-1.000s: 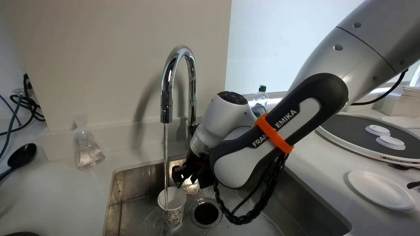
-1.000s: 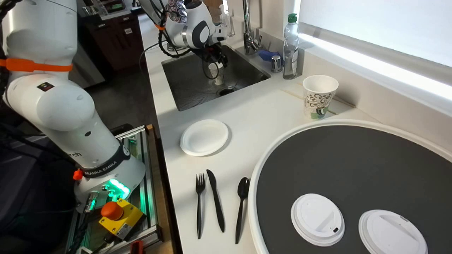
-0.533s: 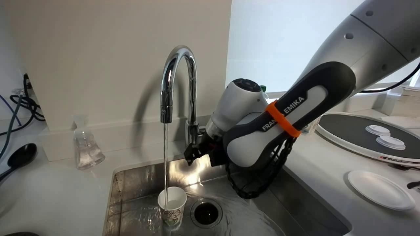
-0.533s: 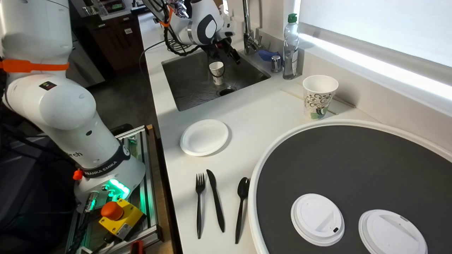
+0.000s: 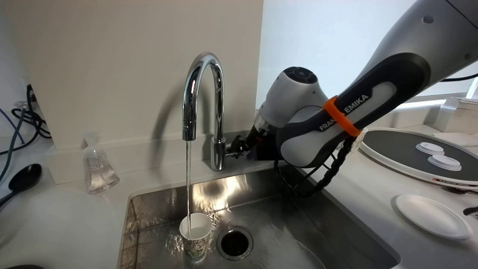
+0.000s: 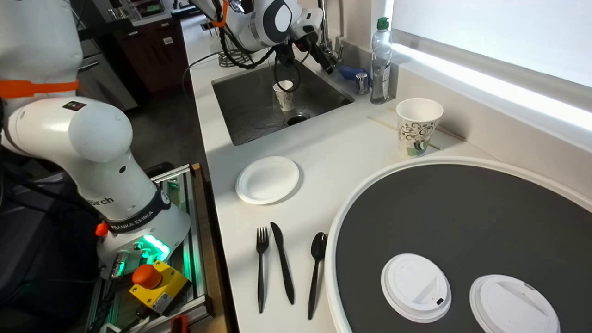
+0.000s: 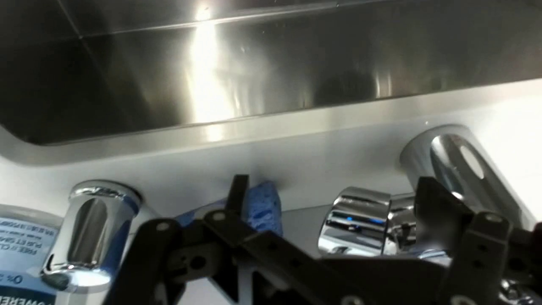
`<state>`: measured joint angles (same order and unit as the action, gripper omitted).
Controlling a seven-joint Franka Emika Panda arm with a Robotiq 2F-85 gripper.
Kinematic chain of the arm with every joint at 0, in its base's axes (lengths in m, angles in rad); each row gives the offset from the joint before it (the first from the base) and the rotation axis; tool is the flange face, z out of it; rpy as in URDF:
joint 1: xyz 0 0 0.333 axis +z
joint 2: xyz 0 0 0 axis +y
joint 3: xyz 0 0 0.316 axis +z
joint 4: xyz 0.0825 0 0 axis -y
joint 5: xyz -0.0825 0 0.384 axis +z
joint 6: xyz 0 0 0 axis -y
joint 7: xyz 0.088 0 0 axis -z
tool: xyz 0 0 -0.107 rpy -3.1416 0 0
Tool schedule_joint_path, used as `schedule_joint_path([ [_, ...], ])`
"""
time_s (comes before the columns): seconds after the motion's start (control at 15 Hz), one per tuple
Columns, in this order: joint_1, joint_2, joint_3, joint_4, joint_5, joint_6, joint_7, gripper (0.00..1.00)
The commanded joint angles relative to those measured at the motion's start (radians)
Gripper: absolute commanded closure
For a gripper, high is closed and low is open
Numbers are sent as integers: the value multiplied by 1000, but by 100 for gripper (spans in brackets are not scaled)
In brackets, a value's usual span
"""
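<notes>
My gripper (image 7: 333, 184) stands open beside the chrome faucet (image 5: 217, 155) at the sink's back edge. In the wrist view the faucet's side handle (image 7: 358, 222) lies between the two spread fingers; contact cannot be told. A blue sponge (image 7: 264, 207) shows right by the left-hand finger. An exterior view has the gripper (image 5: 239, 145) at that handle, with the finger gap unclear. Water (image 5: 188, 175) runs from the spout into a patterned paper cup (image 5: 196, 239), upright in the steel sink (image 5: 164, 203) near the drain (image 5: 234, 243).
A green-capped soap bottle (image 6: 381, 69) and a chrome cylinder (image 6: 362, 83) stand near the handle. Along the counter are a white plate (image 6: 268, 180), black cutlery (image 6: 283, 263), another paper cup (image 6: 418, 127) and a round dark board (image 6: 462, 222) bearing lids. A clear dispenser (image 5: 100, 170) stands left of the sink.
My gripper has risen from beside the cup and travelled back to the faucet handle. The cup has stayed in place, and water keeps running into it.
</notes>
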<state>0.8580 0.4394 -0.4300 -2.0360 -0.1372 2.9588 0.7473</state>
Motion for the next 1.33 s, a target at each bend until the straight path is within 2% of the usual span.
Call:
schedule_joint_path([
  [0.0, 111, -9, -129, -28, -41, 9, 138, 0],
  [0.2, 167, -3, -191, -27, -35, 12, 206, 0],
  [0.6, 171, 14, -200, -15, -57, 59, 352, 0],
  [0.67, 194, 26, -225, -14, -36, 83, 360, 0],
  [1.0, 227, 68, -279, 0, -28, 179, 419, 0],
  [1.27, 240, 104, -302, 13, -12, 226, 444, 0],
])
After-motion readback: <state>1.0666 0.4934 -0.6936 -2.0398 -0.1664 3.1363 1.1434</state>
